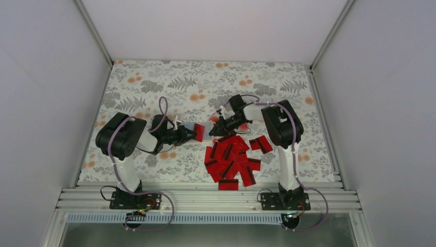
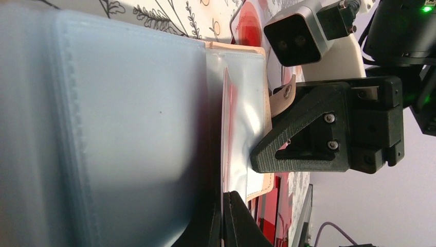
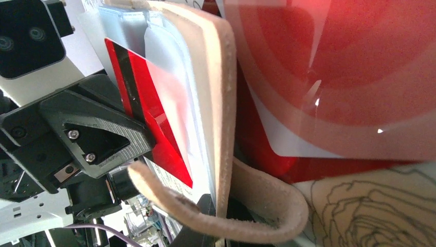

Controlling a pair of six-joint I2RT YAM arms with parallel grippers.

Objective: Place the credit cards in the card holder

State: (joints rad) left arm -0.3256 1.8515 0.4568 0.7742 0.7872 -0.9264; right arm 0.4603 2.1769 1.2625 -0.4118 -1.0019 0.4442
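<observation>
The tan card holder (image 1: 205,129) lies open between my two grippers on the cloth. My left gripper (image 2: 223,224) is shut on a red credit card. My right gripper (image 3: 221,221) is shut on the edge of the holder's tan cover (image 3: 226,103), with the strap (image 3: 241,216) looping just in front of the jaws. The red credit card (image 3: 154,118) with a black stripe sits partly inside a sleeve, against the left gripper's finger (image 3: 92,139). Several more red credit cards (image 1: 231,159) lie in a heap on the cloth, close under the right gripper (image 1: 216,127).
A pale card with a red blot (image 3: 334,67) lies on the flowered cloth (image 1: 154,87) just behind the holder. The right gripper's black finger (image 2: 308,134) presses close to the holder's tan edge. A metal rail (image 1: 205,198) runs along the near edge.
</observation>
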